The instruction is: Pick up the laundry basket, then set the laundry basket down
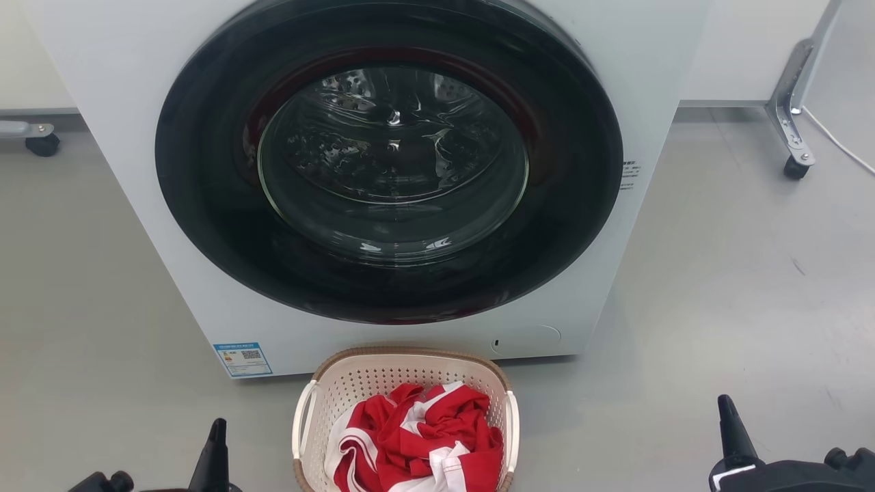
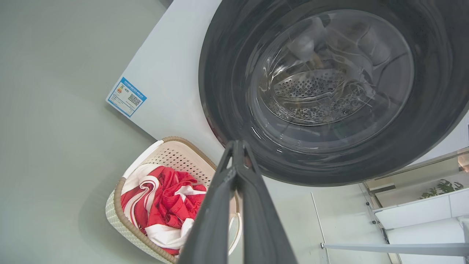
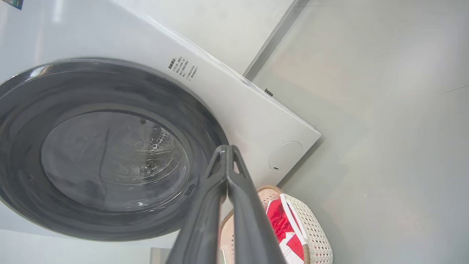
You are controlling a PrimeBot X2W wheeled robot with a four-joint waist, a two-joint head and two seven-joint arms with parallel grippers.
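The laundry basket (image 1: pixel 383 379) sits upright on the grey floor (image 1: pixel 718 307), right in front of the washing machine (image 1: pixel 116 191) and roughly centred btw the two grippers. Its far rim lies just below the machine's bottom edge; whether the two touch can't be told. A crumpled red-and-white garment (image 1: pixel 424 437) fills the near part of the basket. White loop handles show on both sides: the left handle (image 1: pixel 301 420) and the right handle (image 1: pixel 513 424).

In the head view the left gripper (image 1: pixel 215 451) is low at the lower left, beside the basket but apart from it. The right gripper (image 1: pixel 728 420) is at the lower right, farther off. Neither touches the basket.

In the left wrist view the left gripper (image 2: pixel 237 146) has its fingers pressed together at the tips — clenched on nothing, w/ the basket (image 2: pixel 172 156) lower left of them. The right wrist view reads the same: the right gripper (image 3: pixel 225 150) is closed tip to tip and empty, w/ the basket (image 3: pixel 315 231) at the bottom right.

The machine's round dark door (image 1: pixel 205 205) has a glass centre, and the steel drum shows thru it. A blue label (image 1: pixel 243 359) sits at the front panel's lower left corner.
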